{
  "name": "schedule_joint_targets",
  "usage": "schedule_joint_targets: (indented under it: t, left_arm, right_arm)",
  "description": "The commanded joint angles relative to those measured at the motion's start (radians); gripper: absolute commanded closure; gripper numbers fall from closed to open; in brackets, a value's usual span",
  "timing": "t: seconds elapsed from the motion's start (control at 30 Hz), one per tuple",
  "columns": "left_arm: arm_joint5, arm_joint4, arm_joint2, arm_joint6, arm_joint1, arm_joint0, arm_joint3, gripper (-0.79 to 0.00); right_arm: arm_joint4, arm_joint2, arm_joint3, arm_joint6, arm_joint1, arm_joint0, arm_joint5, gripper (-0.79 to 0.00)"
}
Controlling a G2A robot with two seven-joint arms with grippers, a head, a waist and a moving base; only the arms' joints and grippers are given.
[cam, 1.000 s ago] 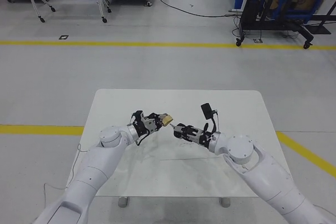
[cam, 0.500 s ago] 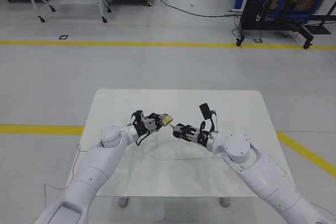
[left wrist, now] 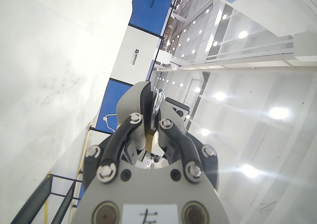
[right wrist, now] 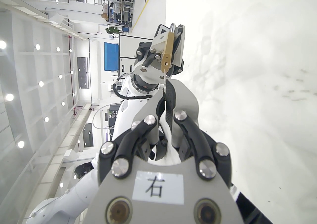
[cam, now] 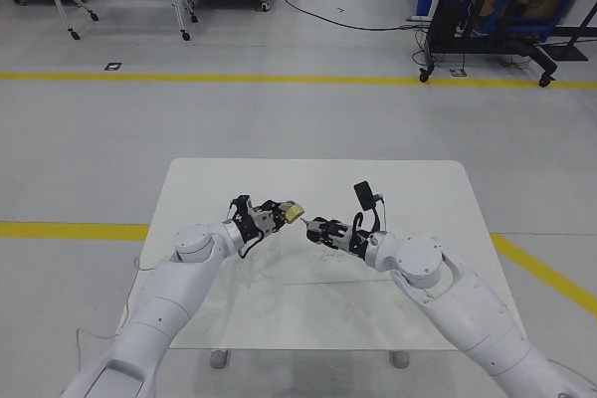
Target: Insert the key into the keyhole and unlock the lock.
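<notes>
We line up key point(right wrist: 164, 79) and lock point(right wrist: 167, 48).
Left tool point(left wrist: 154, 108) grips the lock, keyhole facing the key our right tool point(right wrist: 165, 93) pinches.

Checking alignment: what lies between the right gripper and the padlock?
Only the key, reaching from the right gripper to the padlock, in the right wrist view.
</notes>
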Motion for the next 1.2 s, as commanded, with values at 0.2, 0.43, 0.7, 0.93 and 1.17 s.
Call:
schedule_joint_targets:
  t: [0.2, 0.43, 0.7, 0.93, 1.17]
  left_arm:
    - [0.011, 0.012, 0.001, -0.004, -0.001, 0.008, -0.013, 0.000]
    - [0.014, 0.023, -0.001, -0.006, -0.003, 0.009, -0.015, 0.000]
    - [-0.004, 0.057, 0.005, 0.007, -0.005, 0.012, -0.023, 0.000]
    - [-0.001, 0.067, 0.005, 0.007, -0.007, 0.012, -0.025, 0.000]
    - [-0.005, 0.082, 0.007, -0.006, -0.008, 0.013, -0.028, 0.000]
  right_arm:
    - [-0.009, -0.005, 0.021, 0.004, -0.010, 0.015, 0.017, 0.000]
    - [-0.015, -0.005, 0.038, 0.007, -0.018, 0.023, 0.025, 0.000]
    - [-0.040, -0.006, 0.035, -0.001, -0.025, 0.025, 0.048, 0.000]
    - [-0.048, -0.010, 0.034, -0.003, -0.033, 0.027, 0.057, 0.000]
    - [-0.054, -0.016, 0.049, -0.009, -0.043, 0.037, 0.067, 0.000]
